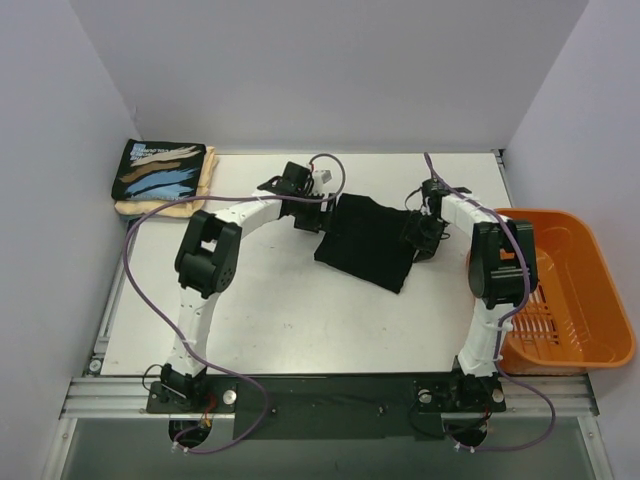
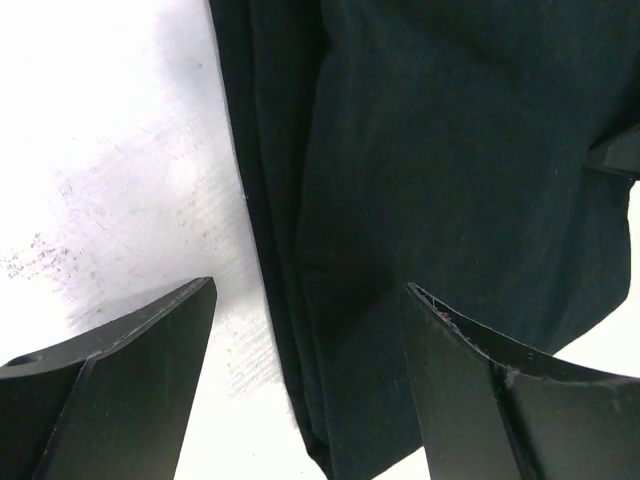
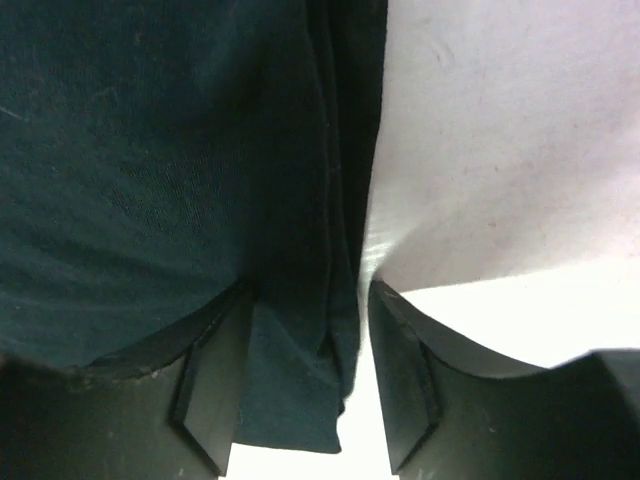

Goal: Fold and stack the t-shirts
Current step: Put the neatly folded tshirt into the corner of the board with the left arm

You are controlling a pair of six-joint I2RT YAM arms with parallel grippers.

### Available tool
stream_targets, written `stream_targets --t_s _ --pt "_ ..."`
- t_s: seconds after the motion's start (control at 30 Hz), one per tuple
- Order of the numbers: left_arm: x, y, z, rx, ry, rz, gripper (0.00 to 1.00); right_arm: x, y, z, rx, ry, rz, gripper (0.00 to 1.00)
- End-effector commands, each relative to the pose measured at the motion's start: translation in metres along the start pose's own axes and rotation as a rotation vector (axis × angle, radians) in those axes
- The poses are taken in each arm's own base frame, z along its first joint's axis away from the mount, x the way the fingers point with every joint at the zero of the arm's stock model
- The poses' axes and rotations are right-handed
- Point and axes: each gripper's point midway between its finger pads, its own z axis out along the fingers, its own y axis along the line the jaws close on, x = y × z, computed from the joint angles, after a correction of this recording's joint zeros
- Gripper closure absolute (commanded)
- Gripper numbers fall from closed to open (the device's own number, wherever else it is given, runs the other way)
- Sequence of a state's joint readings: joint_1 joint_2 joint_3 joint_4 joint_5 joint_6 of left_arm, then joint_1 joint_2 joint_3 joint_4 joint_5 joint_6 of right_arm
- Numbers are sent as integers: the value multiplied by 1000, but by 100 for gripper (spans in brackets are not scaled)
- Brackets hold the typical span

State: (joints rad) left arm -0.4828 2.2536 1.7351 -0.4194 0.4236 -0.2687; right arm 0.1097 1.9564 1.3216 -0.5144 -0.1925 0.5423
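A plain black t-shirt (image 1: 368, 240) lies folded on the white table in the middle. My left gripper (image 1: 312, 216) is at its left edge. In the left wrist view the gripper (image 2: 310, 300) is open wide, its fingers (image 2: 130, 370) straddling the shirt's folded edge (image 2: 300, 250). My right gripper (image 1: 420, 236) is at the shirt's right edge. In the right wrist view it (image 3: 310, 330) is open, with the layered cloth edge (image 3: 300, 380) between the jaws and a thin gap beside the right finger (image 3: 410, 380). The printed black t-shirt (image 1: 160, 170) lies folded on the cream t-shirt (image 1: 195, 195) at the back left.
An orange plastic basket (image 1: 585, 300) stands at the table's right edge, beside the right arm. White walls close off the back and both sides. Purple cables loop along both arms.
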Motion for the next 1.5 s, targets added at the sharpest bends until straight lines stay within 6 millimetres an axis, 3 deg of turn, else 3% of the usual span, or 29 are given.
stream_targets --t_s 0.0,0.13,0.3,0.5,0.57,0.6,0.63,0.77,0.9,1.03,1.1,1.3,1.47 --pt "-12 -7 4 26 -59 -82 16 -5 -7 8 0 30 52 59" --pt "11 -21 23 105 -8 -133 16 -10 -5 18 -19 54 48 66" --pt "42 -43 47 188 73 -214 27 -14 -2 19 -20 65 58 70" --pt "54 -32 60 188 109 -282 44 -17 4 17 -41 68 58 72" --pt "54 -33 60 208 110 -294 65 -19 5 15 -47 64 51 72" --pt "52 -34 58 216 107 -296 88 -20 6 13 -54 61 47 72" --pt "51 -35 57 227 108 -300 99 -21 8 11 -61 56 45 71" --pt "24 -39 35 269 45 -282 100 -31 18 -13 -109 11 16 54" --pt "-16 -20 -7 188 -59 -193 100 -43 26 -67 -154 -106 -24 42" --pt "-49 36 -56 22 -141 -140 100 -42 29 -109 -188 -181 -66 41" --pt "-60 63 -80 -65 -172 -96 100 -34 27 -120 -191 -185 -85 41" --pt "-96 140 -160 -347 -243 63 100 -12 13 -133 -160 -176 -117 40" --pt "-126 188 -218 -600 -267 167 100 1 9 -135 -139 -163 -149 39"
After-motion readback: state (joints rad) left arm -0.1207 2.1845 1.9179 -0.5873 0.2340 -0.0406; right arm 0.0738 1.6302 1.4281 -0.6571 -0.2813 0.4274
